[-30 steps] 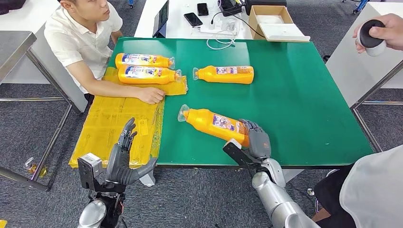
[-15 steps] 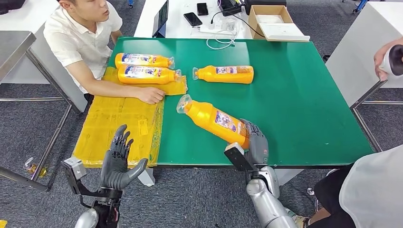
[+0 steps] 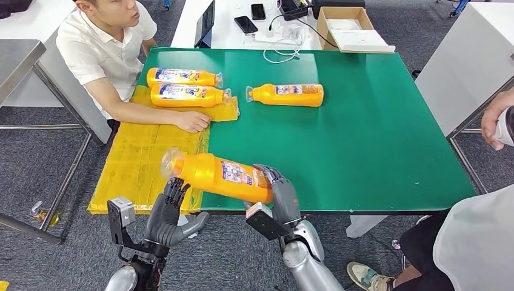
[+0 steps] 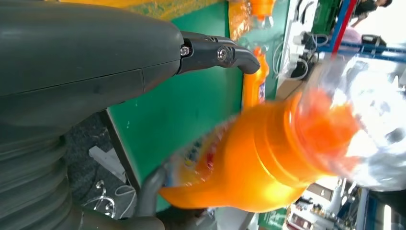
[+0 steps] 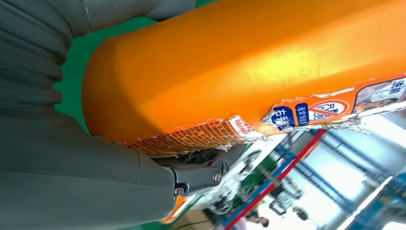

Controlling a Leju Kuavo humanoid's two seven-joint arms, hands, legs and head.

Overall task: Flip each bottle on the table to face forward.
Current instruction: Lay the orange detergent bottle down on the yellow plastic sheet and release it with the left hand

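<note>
Lifted off the green bench (image 3: 376, 133) since a moment ago and carried toward lower left of frame, orange bottle (image 3: 218, 176) gripped at its base by right robot hand (image 3: 280, 193), left robot hand (image 3: 168, 209) spread empty beneath its neck, likely handover for turning.

In the left wrist view we see the held bottle (image 4: 268, 153) smeared by motion blur, its clear cap (image 4: 368, 115) a pale haze at the right edge and its label unreadable. In the right wrist view its neck runs off the upper right of the frame, and the body hides most of the right hand's fingers (image 5: 201, 175). At the head view's right edge, a person's hand (image 3: 496, 118) is cut off.
</note>
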